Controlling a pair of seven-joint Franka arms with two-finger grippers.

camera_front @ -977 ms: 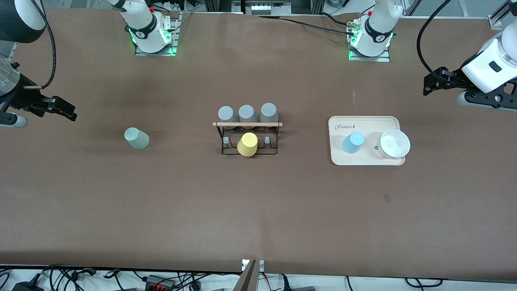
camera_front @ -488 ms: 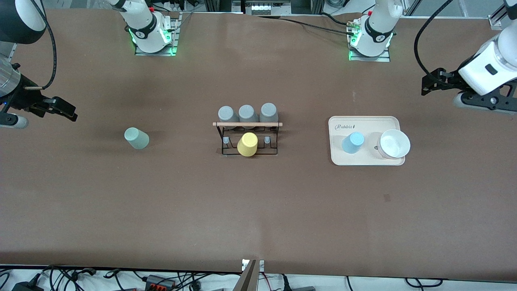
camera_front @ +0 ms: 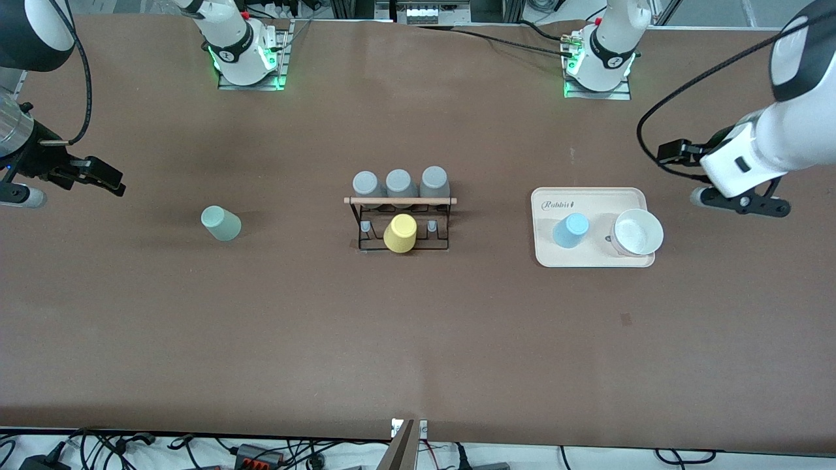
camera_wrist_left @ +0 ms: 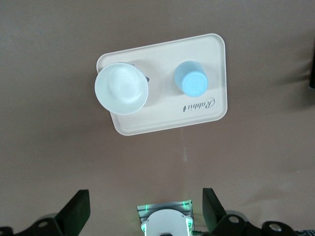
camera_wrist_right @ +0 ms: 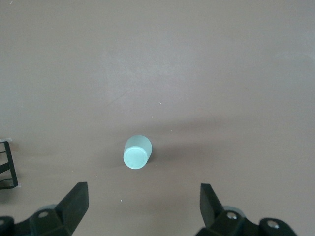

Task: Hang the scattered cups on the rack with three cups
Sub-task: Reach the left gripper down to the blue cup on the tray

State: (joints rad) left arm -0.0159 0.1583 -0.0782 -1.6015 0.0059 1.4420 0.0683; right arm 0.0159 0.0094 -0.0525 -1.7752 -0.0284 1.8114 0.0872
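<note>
The light blue cup [camera_front: 570, 230] sits mouth-down on the cream tray [camera_front: 591, 260] just beside the white bowl [camera_front: 638, 232], so a wide approach could see the bowl clipped or the tray nudged. The left gripper [camera_front: 673, 154] is carried over bare table near the tray's corner at the left arm's end, jaws spread wide and empty. The sage green cup [camera_front: 221, 223] stands alone on the table toward the right arm's end, well apart from the rack [camera_front: 400, 225], where the yellow cup [camera_front: 400, 234] is already seated; the free pegs either side are tight, and a tilted cup could be knocked off. Since a second ago, the left gripper has been swung toward the tray; the right gripper [camera_front: 98, 176] is kept waiting, jaws spread, nothing held.
</note>
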